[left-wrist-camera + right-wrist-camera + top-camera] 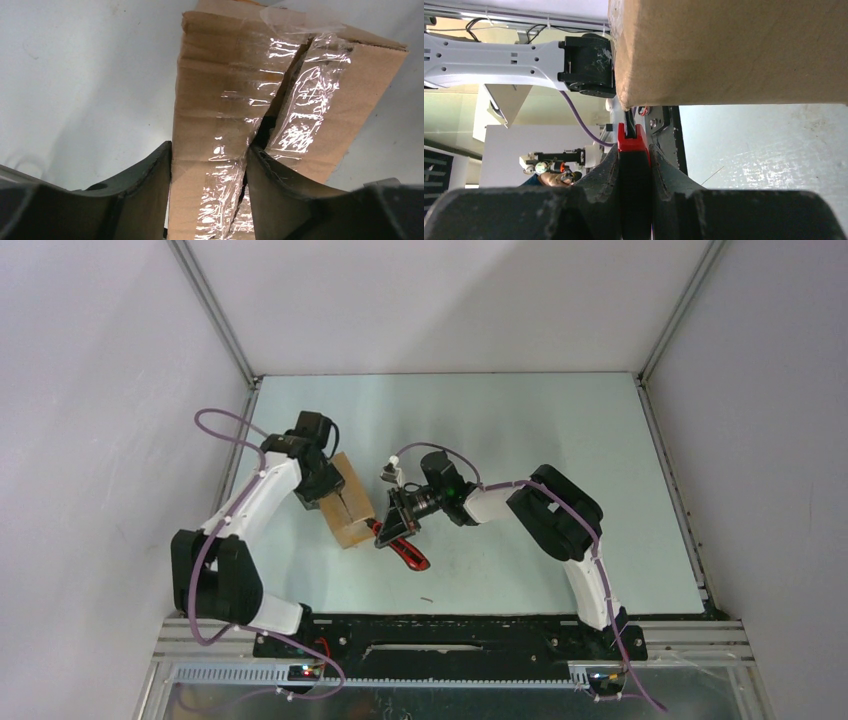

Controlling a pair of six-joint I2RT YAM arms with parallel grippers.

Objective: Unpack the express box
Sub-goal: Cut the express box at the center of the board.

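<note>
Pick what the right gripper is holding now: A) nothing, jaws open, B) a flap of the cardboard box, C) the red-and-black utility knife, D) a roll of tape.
C: in the right wrist view the right gripper is shut on the red-and-black utility knife, with the knife's front end up at the lower edge of the express box.
</note>
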